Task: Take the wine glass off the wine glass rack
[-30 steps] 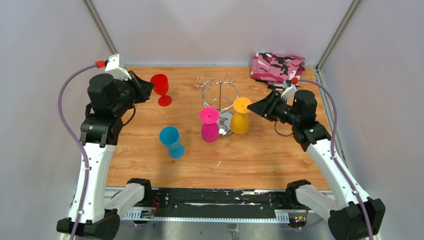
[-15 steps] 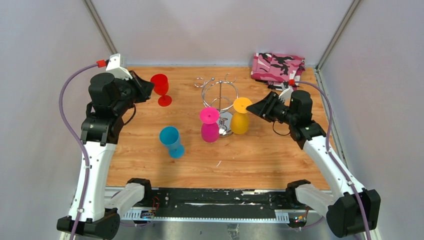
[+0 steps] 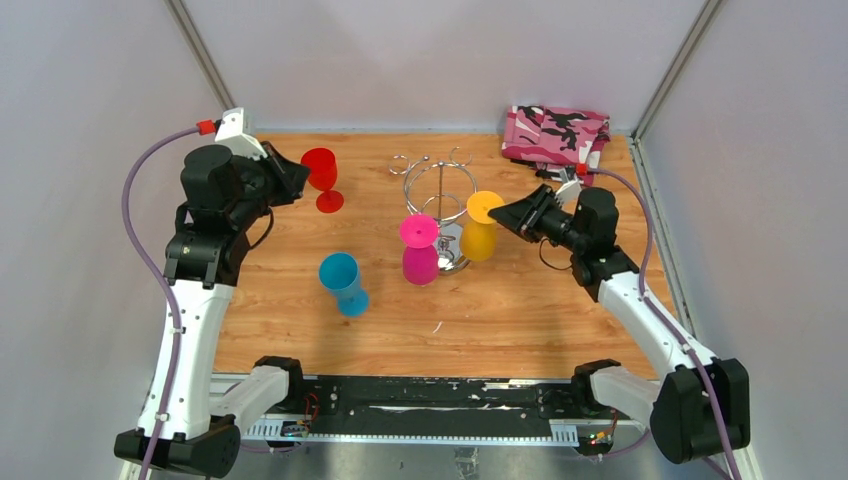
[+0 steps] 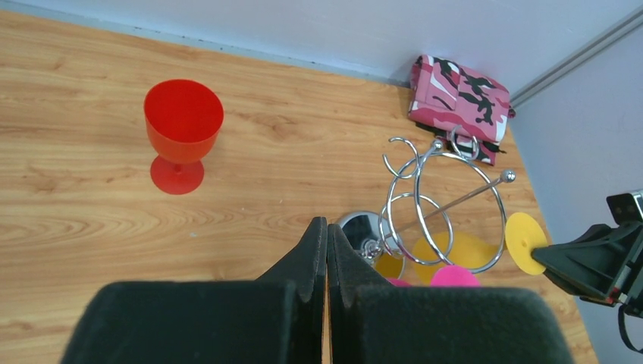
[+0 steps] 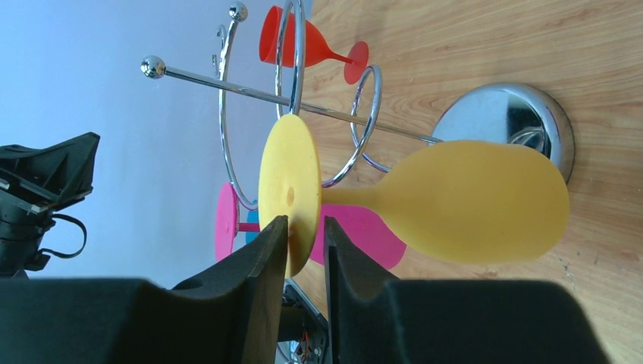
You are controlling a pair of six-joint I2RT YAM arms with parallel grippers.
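Observation:
The chrome wine glass rack [image 3: 438, 185] stands mid-table, and its disc base [image 5: 504, 114] shows in the right wrist view. A yellow wine glass [image 3: 479, 243] hangs upside down on it, foot up, next to a pink one [image 3: 419, 250]. My right gripper [image 3: 497, 211] is at the yellow glass's foot. In the right wrist view the gripper [image 5: 305, 224] straddles the rim of the yellow foot disc [image 5: 288, 178], jaws narrow, a thin gap still on one side. My left gripper [image 4: 327, 224] is shut on nothing, held above the table left of the rack [image 4: 443, 205].
A red glass [image 3: 322, 178] stands upright at the back left, close to the left gripper [image 3: 300, 172]. A blue glass [image 3: 343, 283] sits nearer the front. A pink camouflage cloth [image 3: 555, 133] lies in the back right corner.
My right arm has moved left to the yellow glass and its fingers have narrowed around the foot's rim. The left arm has barely moved.

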